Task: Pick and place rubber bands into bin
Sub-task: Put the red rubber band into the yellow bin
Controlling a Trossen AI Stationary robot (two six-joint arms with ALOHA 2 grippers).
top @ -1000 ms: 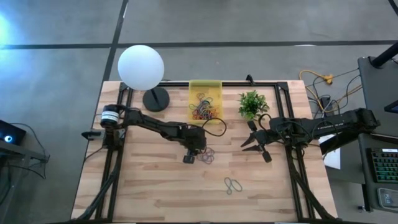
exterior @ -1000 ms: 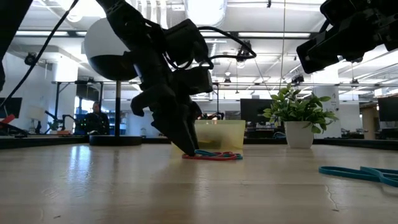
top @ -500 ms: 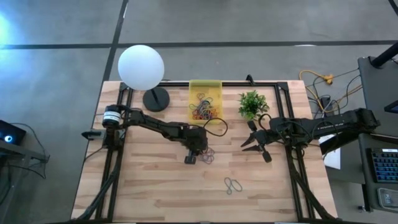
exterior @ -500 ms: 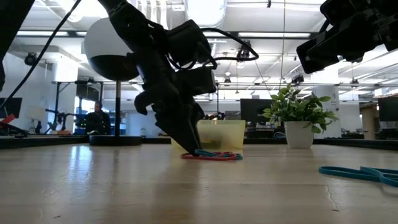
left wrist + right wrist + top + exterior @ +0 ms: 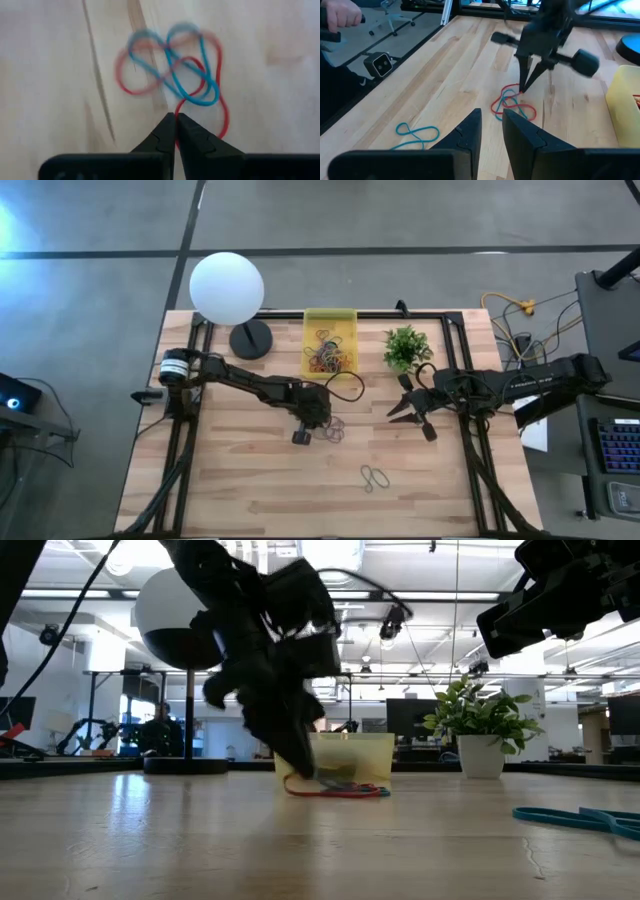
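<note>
From above, the left tool (image 5: 322,426) is down near the middle of the wooden tabletop (image 5: 230,480), its tips at a small tangle of red and blue rubber bands (image 5: 333,429) that lies just in front of the yellow bin (image 5: 330,320). The bin sits at the far edge between a white globe lamp (image 5: 227,288) and a small green plant (image 5: 405,347), with a heap of bands already inside. A separate blue band (image 5: 375,477) lies alone nearer the front edge. The right tool (image 5: 411,413) hangs to the right, apart from the tangle and in front of the plant. From table height, the left tool (image 5: 305,768) has its tips at the left end of the tangle (image 5: 340,789), which rests on the wood before the bin (image 5: 362,755); the blue band (image 5: 580,819) lies at the right. The left wrist camera shows the two dark fingers (image 5: 162,137) pressed together on a red strand of the tangle (image 5: 172,75). The right wrist camera shows its own fingers (image 5: 470,134) slightly apart with nothing between them, the left tool (image 5: 526,85) at the tangle (image 5: 512,106) beyond, the blue band (image 5: 417,134) closer, and a person's hand (image 5: 342,15) off the tabletop.
</note>
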